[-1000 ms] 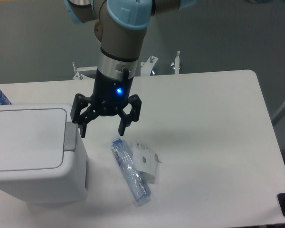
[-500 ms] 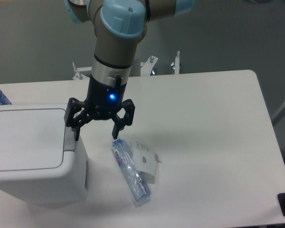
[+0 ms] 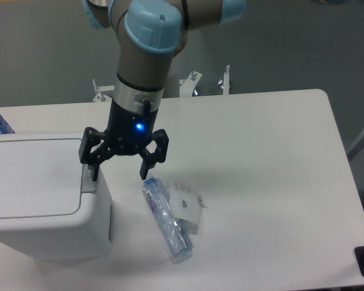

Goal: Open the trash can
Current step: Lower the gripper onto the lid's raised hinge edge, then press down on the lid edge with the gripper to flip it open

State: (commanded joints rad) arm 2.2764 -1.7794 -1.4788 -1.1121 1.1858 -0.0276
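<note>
Spread wide, the gripper (image 3: 119, 172) hangs over the right edge of the trash can (image 3: 45, 194) at the table's (image 3: 273, 151) left front; one finger sits above the grey tab (image 3: 88, 180), probably to press it; a crushed bottle (image 3: 167, 218) lies beside, untouched.

trash can (image 3: 36, 200) left, bottle (image 3: 167, 219) right
</note>
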